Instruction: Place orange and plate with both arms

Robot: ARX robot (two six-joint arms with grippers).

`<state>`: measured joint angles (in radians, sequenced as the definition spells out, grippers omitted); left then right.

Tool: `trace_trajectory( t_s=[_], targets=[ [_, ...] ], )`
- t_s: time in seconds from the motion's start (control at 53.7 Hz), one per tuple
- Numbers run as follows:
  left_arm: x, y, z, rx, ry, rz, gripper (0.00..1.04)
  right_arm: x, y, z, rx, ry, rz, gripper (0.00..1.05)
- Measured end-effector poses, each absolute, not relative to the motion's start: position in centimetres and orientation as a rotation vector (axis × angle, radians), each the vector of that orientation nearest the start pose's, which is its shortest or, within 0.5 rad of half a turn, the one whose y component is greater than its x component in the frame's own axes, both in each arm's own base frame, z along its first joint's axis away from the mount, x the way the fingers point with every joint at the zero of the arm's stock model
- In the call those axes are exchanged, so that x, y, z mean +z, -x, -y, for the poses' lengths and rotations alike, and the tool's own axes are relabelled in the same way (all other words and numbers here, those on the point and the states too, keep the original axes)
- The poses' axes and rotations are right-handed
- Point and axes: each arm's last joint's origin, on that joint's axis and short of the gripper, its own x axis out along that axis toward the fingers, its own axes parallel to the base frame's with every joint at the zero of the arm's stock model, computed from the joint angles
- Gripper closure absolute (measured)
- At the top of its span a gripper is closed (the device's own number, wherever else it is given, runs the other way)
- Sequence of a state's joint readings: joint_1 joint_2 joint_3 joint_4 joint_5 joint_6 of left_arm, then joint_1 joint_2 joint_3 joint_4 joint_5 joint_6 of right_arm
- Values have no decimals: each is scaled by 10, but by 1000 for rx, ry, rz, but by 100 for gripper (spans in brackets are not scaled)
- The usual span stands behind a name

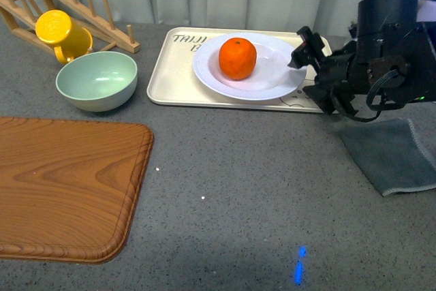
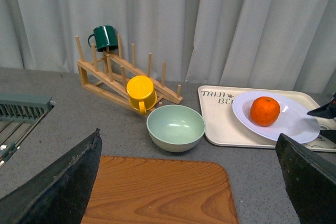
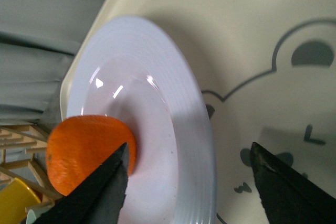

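The orange [image 1: 238, 58] sits on the white plate [image 1: 279, 74], which rests on the beige bear tray [image 1: 170, 76] at the back of the table. My right gripper [image 1: 304, 49] is open at the plate's right rim. In the right wrist view its fingers [image 3: 100, 192] straddle the ribbed rim of the plate [image 3: 131, 103], one finger beside the orange [image 3: 79, 150] and the other over the tray [image 3: 252, 35]. My left gripper [image 2: 189, 182] is open and empty above the wooden board, far from the orange [image 2: 264, 110] and the plate [image 2: 294, 121]. It is out of the front view.
A pale green bowl [image 1: 97, 80] stands left of the tray, before a wooden rack [image 1: 75, 5] where a yellow mug hangs. The wooden cutting board [image 1: 65, 185] fills the front left. A grey cloth [image 1: 395, 155] lies at the right under the arm.
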<state>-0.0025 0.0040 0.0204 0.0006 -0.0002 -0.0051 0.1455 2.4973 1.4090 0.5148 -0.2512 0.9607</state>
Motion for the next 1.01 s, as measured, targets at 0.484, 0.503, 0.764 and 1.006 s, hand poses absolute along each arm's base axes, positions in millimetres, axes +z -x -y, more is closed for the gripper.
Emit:
trace_trajectory(
  t_s=[0.484,0.503,0.764,1.006],
  targets=[
    [170,-97,0,-2,5,17,6,105,-358,-65,87,-194,-377,9],
    [170,-97,0,-2,5,17,6,108,-346,-63,88,-170,-368,9],
    [170,-97,0,-2,5,17,6,145,-238,-35,-41,-120,-443,9],
    [170,-97,0,-2,5,17,6,189,-179,-21,-75,-119,-340,9]
  ],
)
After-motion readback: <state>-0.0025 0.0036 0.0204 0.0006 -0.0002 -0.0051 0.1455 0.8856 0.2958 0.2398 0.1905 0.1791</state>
